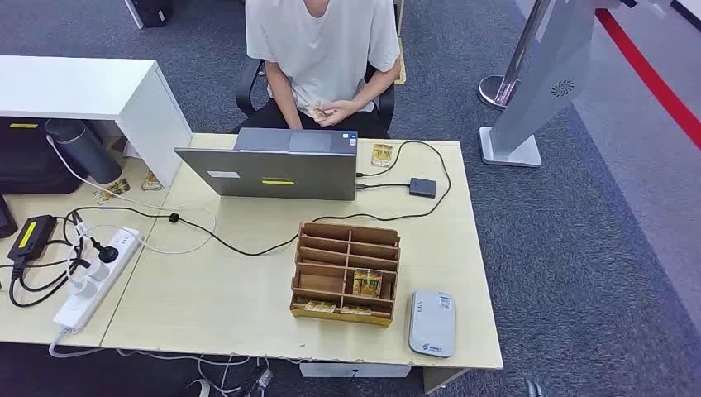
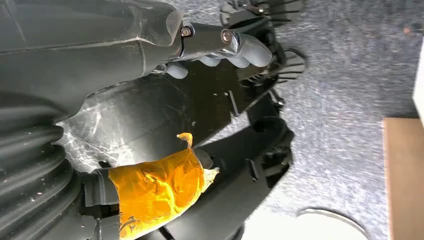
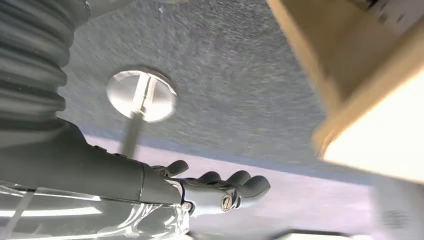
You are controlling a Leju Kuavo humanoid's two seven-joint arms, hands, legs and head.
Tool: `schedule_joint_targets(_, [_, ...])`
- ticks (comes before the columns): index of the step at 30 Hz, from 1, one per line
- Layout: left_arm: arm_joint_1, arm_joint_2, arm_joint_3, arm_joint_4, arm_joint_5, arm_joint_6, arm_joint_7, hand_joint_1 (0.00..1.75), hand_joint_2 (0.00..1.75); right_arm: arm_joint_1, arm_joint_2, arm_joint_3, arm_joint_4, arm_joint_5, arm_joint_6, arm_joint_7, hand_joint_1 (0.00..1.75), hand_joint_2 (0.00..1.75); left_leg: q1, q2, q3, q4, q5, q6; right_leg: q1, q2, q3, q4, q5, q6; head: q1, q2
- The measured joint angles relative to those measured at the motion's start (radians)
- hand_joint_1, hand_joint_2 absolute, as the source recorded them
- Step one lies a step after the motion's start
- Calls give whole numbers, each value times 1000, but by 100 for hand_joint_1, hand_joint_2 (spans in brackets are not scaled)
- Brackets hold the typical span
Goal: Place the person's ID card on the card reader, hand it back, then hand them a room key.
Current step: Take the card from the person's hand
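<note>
**Card with the person, reader at the counter's corner**

You have one card (image 1: 317, 110) in the person's hands (image 1: 329, 111) beyond the counter (image 1: 231, 289). One flat grey reader (image 1: 431, 322), rounded at the corners, lies beside one brown compartmented wooden rack (image 1: 345, 271) holding three gold key cards (image 1: 367, 282). One grey laptop (image 1: 278, 164) stands behind. Your left hand (image 2: 235, 47) hangs with fingers open, holding nothing; your right hand (image 3: 220, 190) likewise, over grey carpet.
</note>
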State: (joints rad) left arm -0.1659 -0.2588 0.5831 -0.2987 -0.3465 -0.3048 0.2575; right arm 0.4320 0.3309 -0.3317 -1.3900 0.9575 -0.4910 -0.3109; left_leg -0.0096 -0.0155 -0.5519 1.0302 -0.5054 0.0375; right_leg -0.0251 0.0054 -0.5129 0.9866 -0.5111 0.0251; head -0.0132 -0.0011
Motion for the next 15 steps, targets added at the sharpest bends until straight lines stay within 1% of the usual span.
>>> schedule_joint_targets(2, [0,0,-7,0,-10,-4,10,0,175,-35,-45,3,-64,-50,81,144,0,175,-1,3,0,0,0,1,-1,3,-1,0,2,1,-1,0])
schedule_joint_targets(3, [1,0,-15,0,-18,-9,18,0,175,-85,-108,1,-111,-112,159,280,0,175,-1,8,-1,0,1,1,-1,8,-2,0,4,2,-2,0])
schedule_joint_targets(4, [1,0,-25,0,-27,-14,21,0,175,-164,-199,-6,-126,-185,239,404,0,175,-2,14,-1,0,2,3,-2,14,-4,0,8,3,-3,0])
schedule_joint_targets(5, [1,0,-36,1,-33,-20,19,0,175,-272,-317,-20,-101,-251,309,494,0,175,-3,21,-2,1,3,4,-3,22,-6,-1,12,6,-3,0])
schedule_joint_targets(6, [1,1,-46,3,-36,-25,14,0,175,-397,-440,-35,-41,-295,359,536,0,175,-5,27,-3,2,4,7,-5,28,-9,-1,16,9,-2,0])
schedule_joint_targets(7, [0,2,-57,4,-38,-29,9,0,175,-525,-556,-47,38,-312,392,525,0,175,-6,31,-4,3,6,10,-7,31,-12,-1,18,12,0,0])
schedule_joint_targets(8, [0,3,-65,6,-38,-32,4,0,175,-638,-654,-56,117,-307,408,475,0,175,-8,30,-5,4,8,13,-8,31,-13,-2,20,14,1,0])
schedule_joint_targets(9, [2,5,-73,7,-38,-33,-1,0,175,-728,-725,-59,179,-294,413,410,0,175,-8,26,-7,5,10,16,-8,27,-14,-3,21,16,3,0])
schedule_joint_targets(10, [4,7,-79,7,-37,-35,-5,0,175,-797,-778,-59,224,-283,415,358,0,175,-8,21,-8,5,11,17,-8,21,-13,-4,22,17,4,0])
schedule_joint_targets(11, [6,8,-84,8,-36,-37,-10,0,175,-848,-814,-58,251,-274,418,333,0,175,-7,16,-9,6,12,17,-7,16,-12,-5,22,17,4,0])
schedule_joint_targets(12, [8,9,-88,9,-35,-39,-14,0,175,-884,-838,-54,268,-267,423,331,0,175,-7,11,-9,6,13,17,-7,11,-11,-5,22,17,5,0])
schedule_joint_targets(15, [9,12,-100,12,-32,-43,-24,0,175,-939,-873,-36,286,-251,439,359,0,175,-8,2,-14,5,16,16,-8,2,-13,-2,22,17,4,0])
